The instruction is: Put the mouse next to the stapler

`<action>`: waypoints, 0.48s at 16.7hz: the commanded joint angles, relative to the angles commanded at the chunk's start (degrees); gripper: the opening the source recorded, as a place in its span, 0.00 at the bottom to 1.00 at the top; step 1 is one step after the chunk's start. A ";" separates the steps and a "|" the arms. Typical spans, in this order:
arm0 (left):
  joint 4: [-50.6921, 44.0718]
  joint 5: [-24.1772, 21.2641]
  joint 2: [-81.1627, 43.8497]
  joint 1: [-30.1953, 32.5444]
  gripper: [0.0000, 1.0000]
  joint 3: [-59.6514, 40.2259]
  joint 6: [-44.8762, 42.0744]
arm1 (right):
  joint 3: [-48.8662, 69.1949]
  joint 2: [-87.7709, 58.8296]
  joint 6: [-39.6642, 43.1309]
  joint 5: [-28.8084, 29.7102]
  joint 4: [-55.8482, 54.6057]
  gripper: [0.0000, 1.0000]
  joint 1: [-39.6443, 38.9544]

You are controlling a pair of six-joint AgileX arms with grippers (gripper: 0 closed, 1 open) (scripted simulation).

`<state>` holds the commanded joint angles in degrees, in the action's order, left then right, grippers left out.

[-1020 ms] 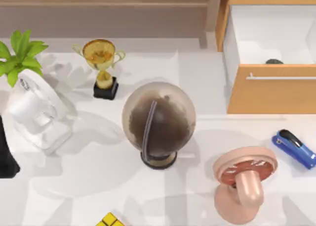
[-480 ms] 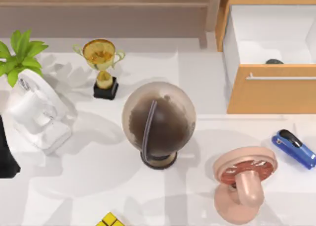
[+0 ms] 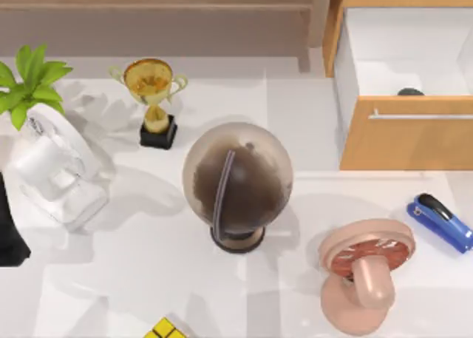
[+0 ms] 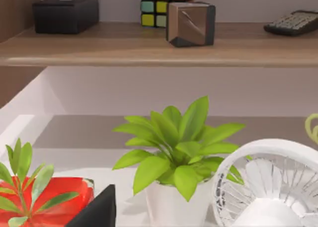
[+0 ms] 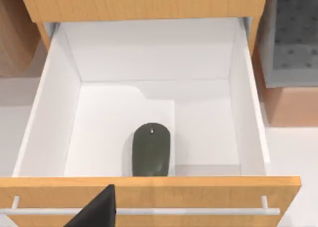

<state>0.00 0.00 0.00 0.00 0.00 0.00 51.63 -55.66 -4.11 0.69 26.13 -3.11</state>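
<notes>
Jaws on both arms are hard for me to judge, so I cannot tell how they stand. I see the mouse (image 5: 151,149) lying in the open drawer (image 5: 54,113), close to its front wall; my right arm's camera looks down into it. On the table (image 3: 148,264), the stapler (image 3: 441,222) sits at the right edge, near the pink fan (image 3: 364,273).

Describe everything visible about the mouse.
The mouse is a dark grey-black, low, rounded dome with a smooth matte look and a small pale dot near its far end. It lies flat on the white floor of the open drawer, close behind the wooden drawer front. Nothing grips it. From above, its top peeks over the front.
</notes>
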 joint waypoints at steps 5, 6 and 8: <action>0.00 0.00 0.00 0.00 1.00 0.00 0.00 | 15.13 -19.81 -0.62 0.15 11.44 1.00 -1.81; 0.00 0.00 0.00 0.00 1.00 0.00 0.00 | 18.17 -24.06 -1.05 0.17 13.89 1.00 -2.05; 0.00 0.00 0.00 0.00 1.00 0.00 0.00 | 25.08 -33.70 -2.03 0.26 18.51 1.00 -2.29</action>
<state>0.00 0.00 0.00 0.00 0.00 0.00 76.70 -89.37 -6.14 0.95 44.63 -5.40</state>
